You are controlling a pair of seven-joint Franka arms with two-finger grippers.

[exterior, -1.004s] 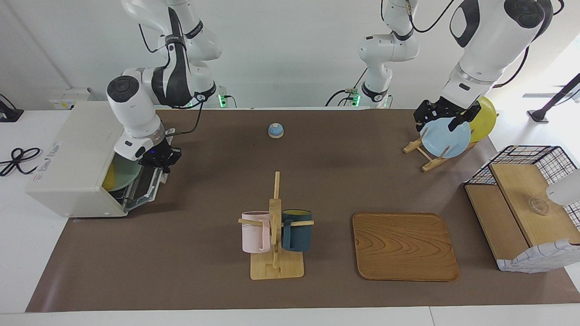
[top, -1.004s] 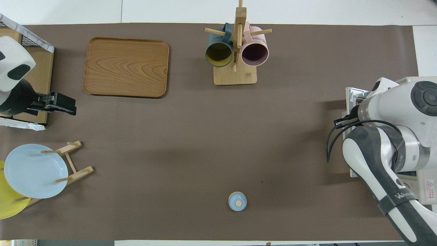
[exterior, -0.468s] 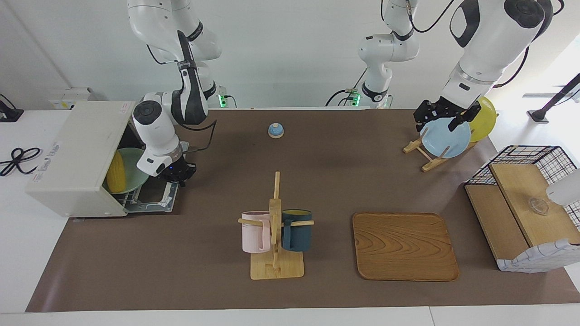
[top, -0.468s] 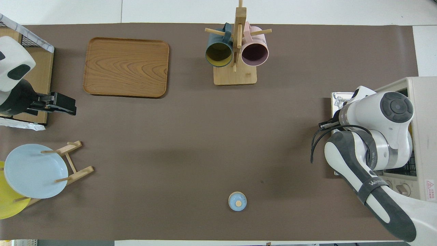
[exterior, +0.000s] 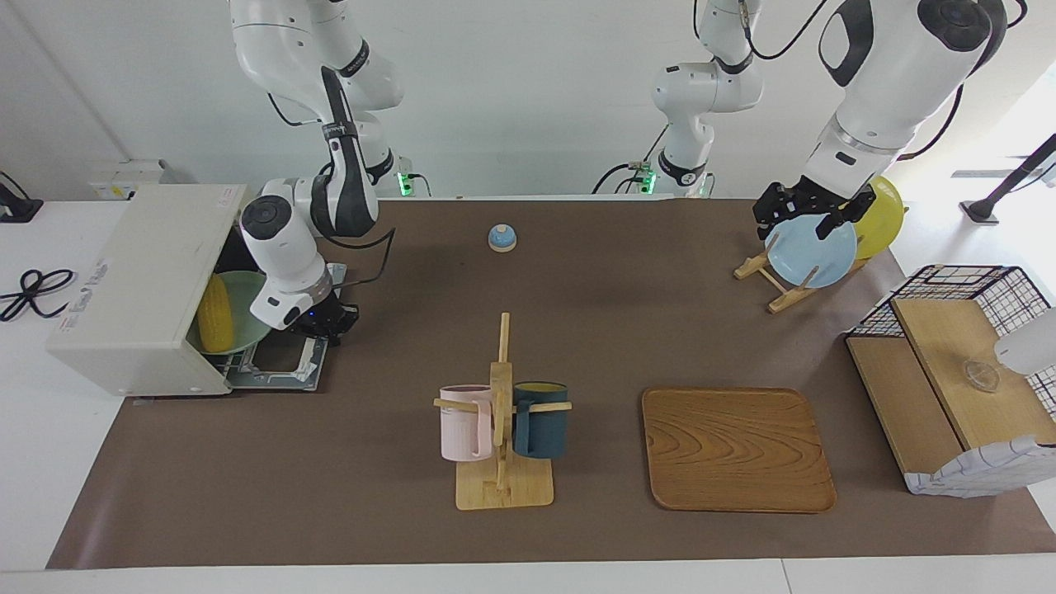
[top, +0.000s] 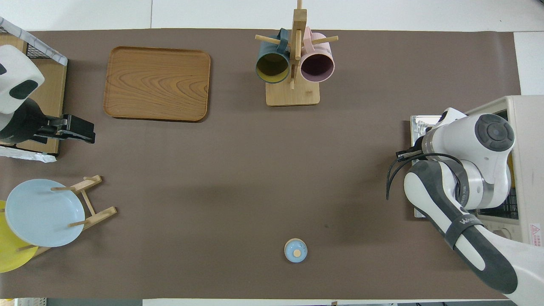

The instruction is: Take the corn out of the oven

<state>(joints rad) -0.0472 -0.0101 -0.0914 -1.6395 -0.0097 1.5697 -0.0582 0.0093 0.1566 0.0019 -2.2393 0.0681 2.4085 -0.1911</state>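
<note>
The off-white oven (exterior: 140, 280) stands at the right arm's end of the table, and its door (exterior: 285, 363) lies folded down flat on the table in front of it. Inside it, the yellow corn (exterior: 213, 315) lies on a pale green plate (exterior: 247, 305). My right gripper (exterior: 330, 323) is shut and sits low at the door's free edge; its fingertips and the handle are hidden. In the overhead view the right arm covers the oven's (top: 525, 127) opening and hides the corn. My left gripper (exterior: 813, 216) waits open in the air between the plate rack and the wooden tray, holding nothing.
A wooden rack with a pink and a dark blue mug (exterior: 503, 412) stands mid-table, beside a wooden tray (exterior: 737, 450). A small blue bell (exterior: 502, 238) is nearer the robots. A blue plate (exterior: 813, 256) and a yellow plate (exterior: 883, 219) stand in a rack beside a black wire basket (exterior: 957, 280).
The oven door has swung down from half open to flat. My right gripper moved with its edge, away from the oven, and the corn and green plate came into full view. The left arm stayed still.
</note>
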